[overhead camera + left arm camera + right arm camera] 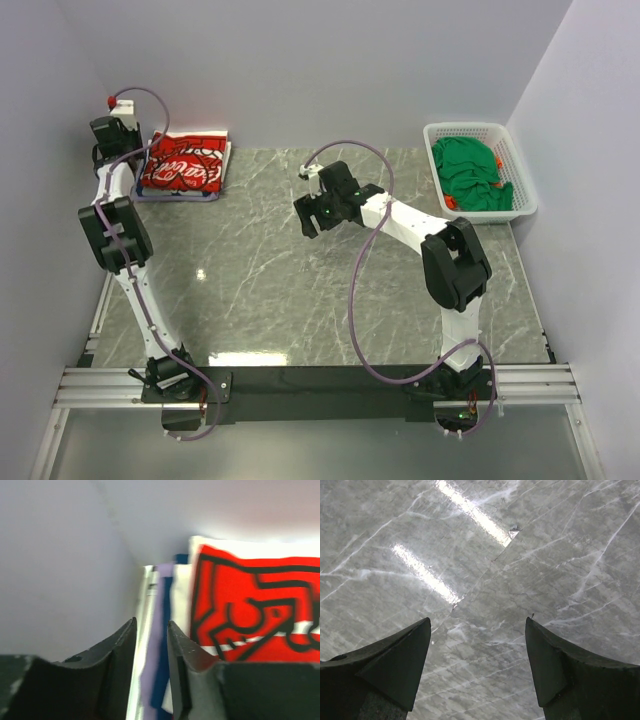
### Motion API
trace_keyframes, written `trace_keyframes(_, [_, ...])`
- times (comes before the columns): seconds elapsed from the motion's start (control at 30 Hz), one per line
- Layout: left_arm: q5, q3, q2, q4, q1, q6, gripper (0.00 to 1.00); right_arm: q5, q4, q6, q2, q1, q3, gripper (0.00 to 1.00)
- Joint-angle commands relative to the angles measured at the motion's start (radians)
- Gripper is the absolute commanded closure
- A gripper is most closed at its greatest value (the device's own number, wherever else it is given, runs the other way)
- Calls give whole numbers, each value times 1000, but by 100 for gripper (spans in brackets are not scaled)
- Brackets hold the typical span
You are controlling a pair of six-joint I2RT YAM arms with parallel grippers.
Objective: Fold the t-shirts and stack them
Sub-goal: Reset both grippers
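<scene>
A stack of folded t-shirts (187, 165) lies at the table's back left corner, with the white shirt's red print (250, 615) on top. A navy layer (167, 605) and pale layers show at the stack's side edge. My left gripper (140, 152) is at the stack's left edge. Its jaws (151, 621) stand a narrow gap apart, with the lower layers' edges running between them. The top shirt lies outside the right finger. Green t-shirts (470, 175) lie crumpled in the basket. My right gripper (305, 202) hangs open and empty over the bare table (478, 620).
The white lattice basket (470, 128) stands at the back right corner. Grey walls close in on the left, back and right. The marble tabletop (260, 290) spreads between the arms, with a metal rail along its near edge.
</scene>
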Motion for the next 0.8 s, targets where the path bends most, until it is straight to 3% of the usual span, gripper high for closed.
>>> trace_keyframes(0.0, [156, -7, -57, 17, -6, -34, 64, -10, 4, 7, 6, 6, 39, 18])
trace_keyframes(0.27, [184, 87, 71, 21, -6, -102, 71, -7, 7, 9, 19, 6, 34, 18])
trace_keyframes(0.5, [167, 64, 108, 43, -2, -97, 78, -12, 4, 12, 32, -3, 34, 18])
trace_keyframes(0.77, [-78, 32, 112, 75, 4, -47, 79, -10, 5, 6, 21, -7, 22, 18])
